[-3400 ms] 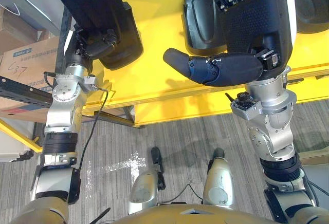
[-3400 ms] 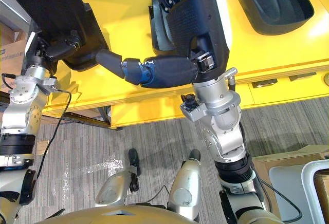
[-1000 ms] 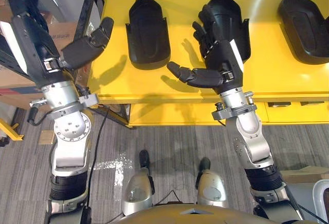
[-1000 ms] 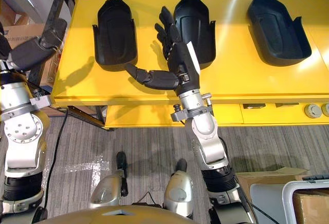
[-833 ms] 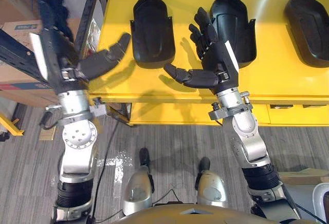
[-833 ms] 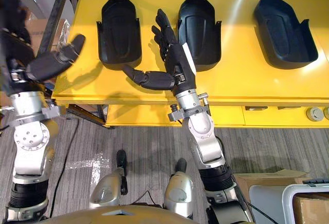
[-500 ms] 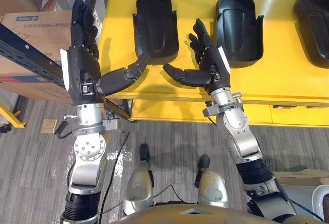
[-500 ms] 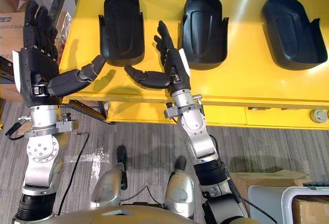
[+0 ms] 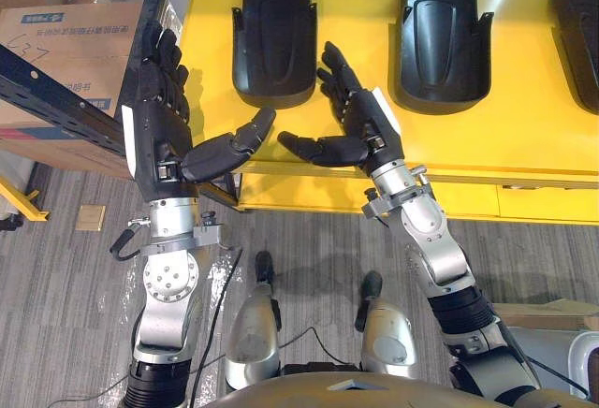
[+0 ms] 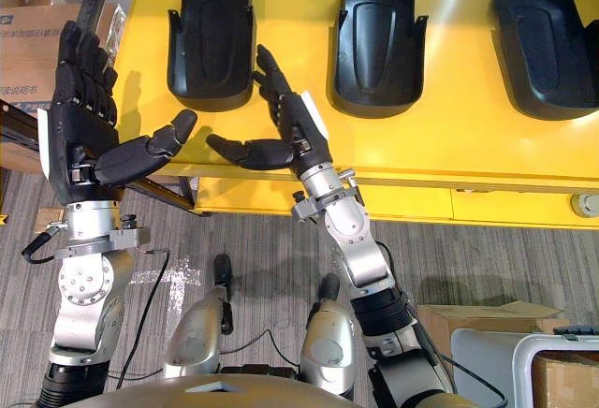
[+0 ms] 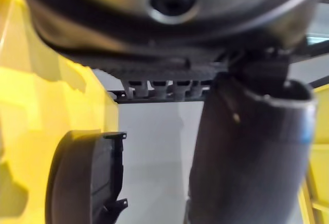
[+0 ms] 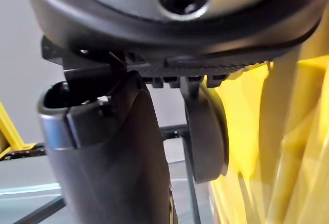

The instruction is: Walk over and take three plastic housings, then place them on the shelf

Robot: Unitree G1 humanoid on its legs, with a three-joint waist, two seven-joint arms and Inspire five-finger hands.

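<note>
The left robot hand (image 9: 157,137) and right robot hand (image 9: 363,120), both released, hover near the leftmost black moulded plastic housing (image 9: 277,29) on the yellow table (image 9: 533,137).

"The housings (image 9: 277,29)? All black, on a bright yellow table (image 9: 524,99)."

"Yes. The left hand (image 9: 159,132) and right hand (image 9: 360,123) are black too, each with a white strip. The floor (image 9: 65,296) is streaky grey, the box (image 9: 75,43) brown."

"And the beam (image 9: 56,99)?"

"Dark, maybe navy."
</note>
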